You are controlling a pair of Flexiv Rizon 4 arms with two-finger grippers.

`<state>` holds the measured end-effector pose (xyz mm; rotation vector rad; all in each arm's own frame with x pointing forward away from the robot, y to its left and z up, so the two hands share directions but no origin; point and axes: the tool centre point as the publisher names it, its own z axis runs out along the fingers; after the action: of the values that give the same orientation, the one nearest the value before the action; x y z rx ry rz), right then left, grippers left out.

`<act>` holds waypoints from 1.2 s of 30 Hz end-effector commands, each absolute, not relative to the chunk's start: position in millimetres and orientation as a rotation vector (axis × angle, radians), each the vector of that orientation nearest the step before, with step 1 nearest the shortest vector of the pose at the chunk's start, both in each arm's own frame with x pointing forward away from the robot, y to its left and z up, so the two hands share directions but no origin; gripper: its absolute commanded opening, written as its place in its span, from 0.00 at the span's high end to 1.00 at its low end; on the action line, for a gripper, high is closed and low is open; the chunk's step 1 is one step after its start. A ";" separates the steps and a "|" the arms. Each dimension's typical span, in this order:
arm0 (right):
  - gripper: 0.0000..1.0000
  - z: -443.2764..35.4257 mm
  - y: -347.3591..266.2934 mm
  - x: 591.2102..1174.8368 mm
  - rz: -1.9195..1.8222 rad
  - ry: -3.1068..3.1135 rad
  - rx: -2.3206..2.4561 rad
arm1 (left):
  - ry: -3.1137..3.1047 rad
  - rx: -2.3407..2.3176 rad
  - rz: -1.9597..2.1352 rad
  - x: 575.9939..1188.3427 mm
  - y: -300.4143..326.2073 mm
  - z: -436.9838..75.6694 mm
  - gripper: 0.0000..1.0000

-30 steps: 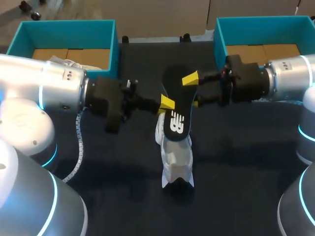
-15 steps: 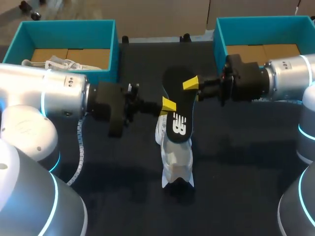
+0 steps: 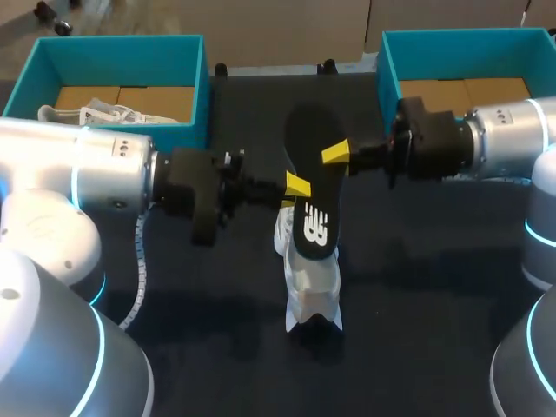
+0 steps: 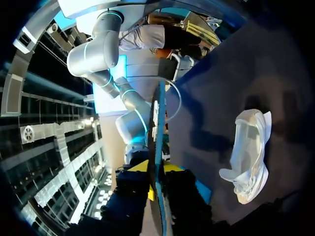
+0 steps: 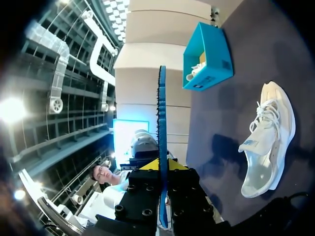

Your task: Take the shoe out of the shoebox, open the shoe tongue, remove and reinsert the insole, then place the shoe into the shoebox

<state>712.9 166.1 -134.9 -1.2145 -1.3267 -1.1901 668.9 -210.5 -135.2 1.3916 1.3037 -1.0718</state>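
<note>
A black insole point(image 3: 311, 187) hangs in the air above the white shoe point(image 3: 311, 282), which lies on the dark table with its tongue pulled open. My left gripper point(image 3: 295, 184) grips the insole's left edge, and my right gripper point(image 3: 337, 155) is shut on its right edge. In the left wrist view the insole point(image 4: 156, 128) stands edge-on between the yellow tips of the left gripper point(image 4: 156, 169), with the shoe point(image 4: 248, 157) off to one side. The right wrist view shows the insole point(image 5: 161, 123) clamped in the right gripper point(image 5: 161, 164), the shoe point(image 5: 268, 137) beside it.
A teal shoebox point(image 3: 113, 42) stands at the back left with another white shoe point(image 3: 109, 113) inside. A second teal shoebox point(image 3: 460, 36) stands at the back right, behind my right arm. The left box point(image 5: 206, 54) also shows in the right wrist view.
My right gripper has closed its fingers onto the insole's right edge. The insole has shifted slightly. The shoe on the table has not moved.
</note>
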 end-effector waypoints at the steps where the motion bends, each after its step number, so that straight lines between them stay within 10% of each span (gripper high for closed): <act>1: 1.00 -139.2 169.1 711.3 -1.194 -1.319 -1.222 | 1.334 1.429 -1.091 673.5 -204.2 -129.1 0.00; 36: 1.00 -153.5 175.1 706.9 -1.132 -1.300 -1.224 | 1.698 1.538 -1.017 679.7 -174.6 -116.7 0.00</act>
<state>705.1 172.4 -150.9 -1.2263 -1.2993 -1.1370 681.4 -173.1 -125.0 1.5082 1.6352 -1.0627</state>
